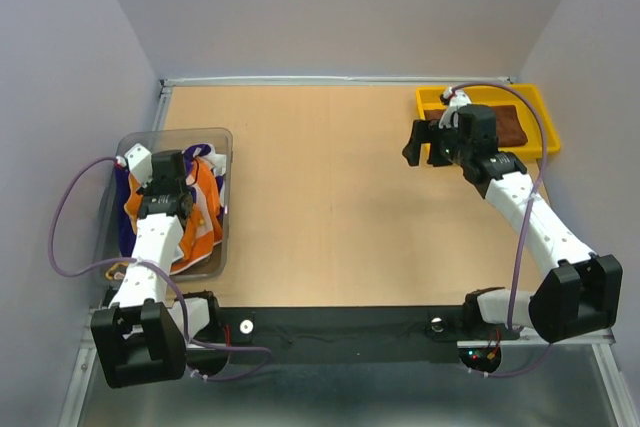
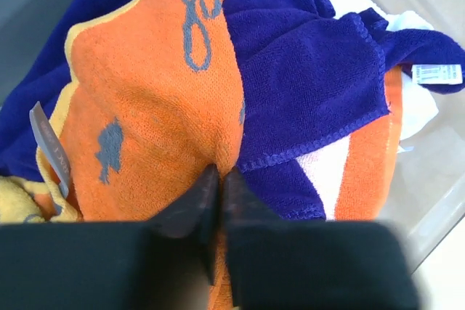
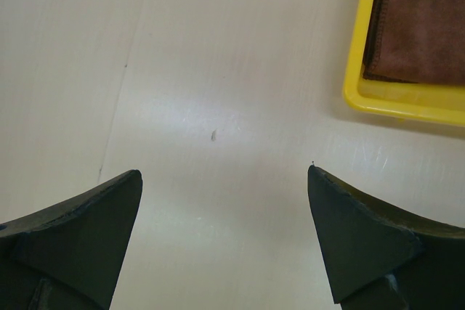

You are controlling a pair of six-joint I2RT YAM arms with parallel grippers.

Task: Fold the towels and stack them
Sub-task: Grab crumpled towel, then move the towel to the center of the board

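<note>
A heap of towels fills the clear bin [image 1: 226, 197] at the left. An orange towel [image 2: 152, 107] with grey marks and a yellow edge lies on top, beside a deep purple towel [image 2: 305, 70] and an orange-and-white patterned one [image 2: 367, 172]. My left gripper [image 2: 220, 172] is down in the bin, shut on a pinched fold of the orange towel [image 1: 205, 209]. A dark brown towel [image 3: 421, 19] lies flat in the yellow tray [image 3: 396, 99] at the back right. My right gripper [image 3: 225, 172] hangs open over bare table, just left of the tray, holding nothing.
The yellow tray [image 1: 432, 99] sits in the far right corner against the wall. The clear bin stands along the left table edge. A white label [image 2: 436, 72] sticks out from the purple towel. Bare wooden table [image 1: 320, 197] lies between the arms.
</note>
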